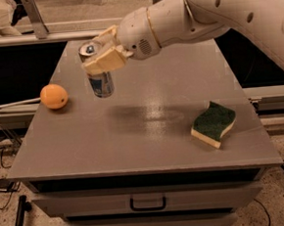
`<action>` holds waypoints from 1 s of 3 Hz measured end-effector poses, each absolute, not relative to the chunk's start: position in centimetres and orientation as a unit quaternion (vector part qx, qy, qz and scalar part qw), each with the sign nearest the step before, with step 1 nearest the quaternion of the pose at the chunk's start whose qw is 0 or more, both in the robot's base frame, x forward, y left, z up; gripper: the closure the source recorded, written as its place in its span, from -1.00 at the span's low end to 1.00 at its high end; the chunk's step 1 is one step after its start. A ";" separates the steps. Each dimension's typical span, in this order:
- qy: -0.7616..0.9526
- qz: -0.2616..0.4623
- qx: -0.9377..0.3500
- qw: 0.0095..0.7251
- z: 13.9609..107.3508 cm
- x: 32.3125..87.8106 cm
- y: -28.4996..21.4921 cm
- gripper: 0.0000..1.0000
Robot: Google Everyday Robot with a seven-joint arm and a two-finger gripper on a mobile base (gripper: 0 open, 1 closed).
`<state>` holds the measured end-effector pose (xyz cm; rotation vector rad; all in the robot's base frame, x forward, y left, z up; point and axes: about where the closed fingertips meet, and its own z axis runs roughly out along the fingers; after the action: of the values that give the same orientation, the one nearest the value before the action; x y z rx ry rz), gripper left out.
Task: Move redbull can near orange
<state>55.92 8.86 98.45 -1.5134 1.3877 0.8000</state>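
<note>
The redbull can, slim and silver with blue marking low on its side, hangs upright in the air above the grey table. My gripper is shut on the can's upper part, its cream fingers wrapped round it. The orange rests on the table near its left edge, a short way to the left of the can and lower in the view. The can's shadow lies on the tabletop to the right of it.
A green-and-yellow sponge lies on the right part of the table. The arm reaches in from the upper right. A drawer with a handle sits under the tabletop. A rail runs behind the table.
</note>
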 end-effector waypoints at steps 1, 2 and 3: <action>0.598 0.313 -0.571 0.466 100.3 61.0 7.1 1.00; 0.598 0.316 -0.572 0.464 100.2 61.1 7.7 1.00; 0.596 0.331 -0.577 0.450 99.4 61.9 10.2 1.00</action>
<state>61.94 10.16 99.35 -1.4265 1.4738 0.8193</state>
